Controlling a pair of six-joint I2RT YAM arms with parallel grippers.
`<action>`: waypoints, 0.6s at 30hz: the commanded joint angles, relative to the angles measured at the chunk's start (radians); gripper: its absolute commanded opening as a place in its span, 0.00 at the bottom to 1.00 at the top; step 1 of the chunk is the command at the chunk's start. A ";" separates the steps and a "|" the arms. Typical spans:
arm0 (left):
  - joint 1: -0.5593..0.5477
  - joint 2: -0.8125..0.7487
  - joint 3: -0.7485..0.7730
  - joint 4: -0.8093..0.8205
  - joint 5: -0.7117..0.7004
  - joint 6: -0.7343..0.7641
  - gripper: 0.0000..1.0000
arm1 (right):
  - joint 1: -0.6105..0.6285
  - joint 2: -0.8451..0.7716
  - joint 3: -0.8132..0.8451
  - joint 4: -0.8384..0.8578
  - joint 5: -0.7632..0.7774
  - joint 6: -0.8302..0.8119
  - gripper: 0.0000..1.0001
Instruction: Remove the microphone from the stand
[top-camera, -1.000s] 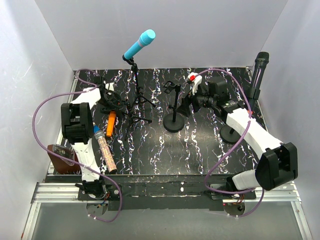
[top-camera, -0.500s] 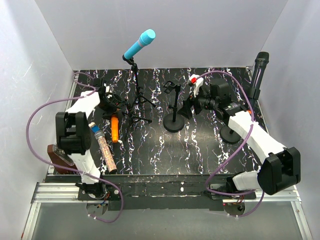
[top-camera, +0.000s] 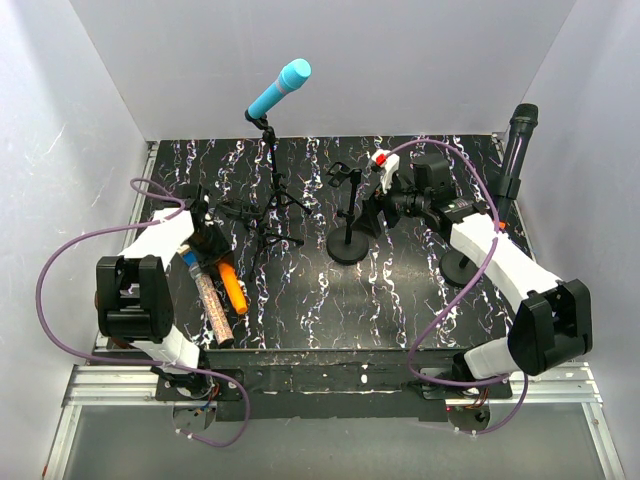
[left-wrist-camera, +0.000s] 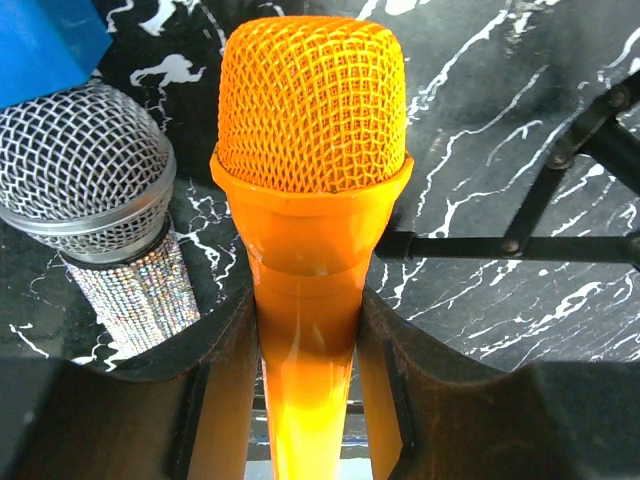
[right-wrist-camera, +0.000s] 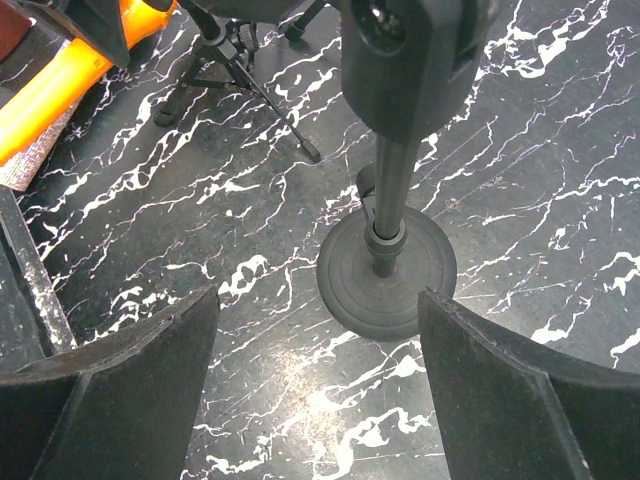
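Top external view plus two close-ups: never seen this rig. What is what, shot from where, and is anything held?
Two white robot arms, left and right, are bolted at the near edge of a black marbled table. The wide picture comes from a fixed camera above and behind them. The close-ups come from a camera on each wrist. The left gripper is closed around the handle of an orange microphone, beside a glittery microphone lying on the table. The right gripper is open and holds nothing, hanging over a round-base stand whose clip looks empty. A blue microphone sits on a tripod stand, and a black microphone stands at the far right.
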 joint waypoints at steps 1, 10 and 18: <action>0.000 -0.024 -0.032 0.004 -0.049 -0.044 0.25 | 0.000 -0.007 0.048 0.016 -0.041 -0.012 0.87; 0.014 -0.043 -0.003 0.038 0.006 0.041 0.71 | -0.002 -0.076 0.022 -0.019 -0.013 -0.039 0.88; 0.072 -0.198 0.239 0.001 -0.093 0.178 0.72 | -0.019 -0.139 0.031 -0.114 0.013 -0.050 0.88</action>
